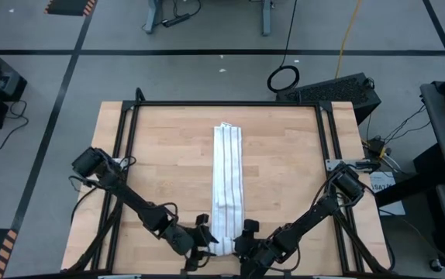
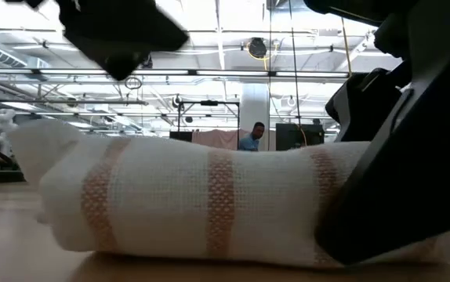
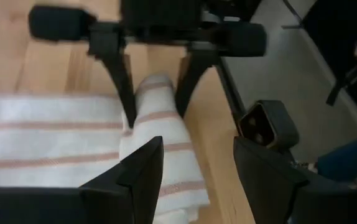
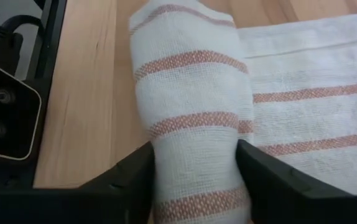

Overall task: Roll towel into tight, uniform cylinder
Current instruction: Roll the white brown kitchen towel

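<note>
Both grippers sit at the tabletop's (image 1: 160,163) 6 o'clock edge: right gripper (image 4: 194,163) fingers are closing around the towel's (image 1: 227,174) rolled end, left gripper (image 3: 194,168) fingers are part open above it, not gripping.

1. The high view looks straight down on the whole pale wooden desk (image 1: 168,155) from well above.
2. The low view sits at desk height, very near the rolled end of the white woven towel with reddish stripes (image 2: 209,204), facing level into the room.
3. The left wrist view looks past its own dark tool (image 3: 194,168) at that same rolled end.
4. The right wrist view, closer still, shares it from the opposite side.
</note>
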{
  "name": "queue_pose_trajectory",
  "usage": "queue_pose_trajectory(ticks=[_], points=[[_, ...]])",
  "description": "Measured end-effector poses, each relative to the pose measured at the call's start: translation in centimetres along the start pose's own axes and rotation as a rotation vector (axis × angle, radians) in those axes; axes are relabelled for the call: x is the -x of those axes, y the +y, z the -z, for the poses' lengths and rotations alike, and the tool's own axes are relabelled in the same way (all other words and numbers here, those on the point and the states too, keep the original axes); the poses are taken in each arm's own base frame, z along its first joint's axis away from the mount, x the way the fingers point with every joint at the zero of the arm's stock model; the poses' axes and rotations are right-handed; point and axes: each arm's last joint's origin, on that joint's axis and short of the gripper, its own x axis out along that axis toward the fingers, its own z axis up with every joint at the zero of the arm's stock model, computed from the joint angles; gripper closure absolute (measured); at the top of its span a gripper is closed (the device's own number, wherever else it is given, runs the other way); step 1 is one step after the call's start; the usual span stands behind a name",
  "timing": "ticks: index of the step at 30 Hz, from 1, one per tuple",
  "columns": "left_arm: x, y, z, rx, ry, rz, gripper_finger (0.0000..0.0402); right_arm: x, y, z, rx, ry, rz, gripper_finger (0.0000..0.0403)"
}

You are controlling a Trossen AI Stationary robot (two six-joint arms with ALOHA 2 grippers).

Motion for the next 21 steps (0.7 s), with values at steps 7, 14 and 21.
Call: queue_pose_trajectory(ticks=[7, 14, 21], points=[[-0.3, -0.6, 1.1, -0.053, 0.011, -0.038, 0.0201, -0.1, -0.2, -0.1, -0.025, 0.008, -0.003, 0.0252], [-0.8, -0.5, 1.6, -0.024, -0.013, -0.105, 0.0201, -0.4, -0.5, -0.5, -0.112, 0.018, -0.028, 0.0287], [-0.9, -0.4, 1.6, -0.034, -0.007, -0.101, 0.0200, -0.9, -0.7, -1.2, -0.175, 0.069, -0.124, 0.0333]])
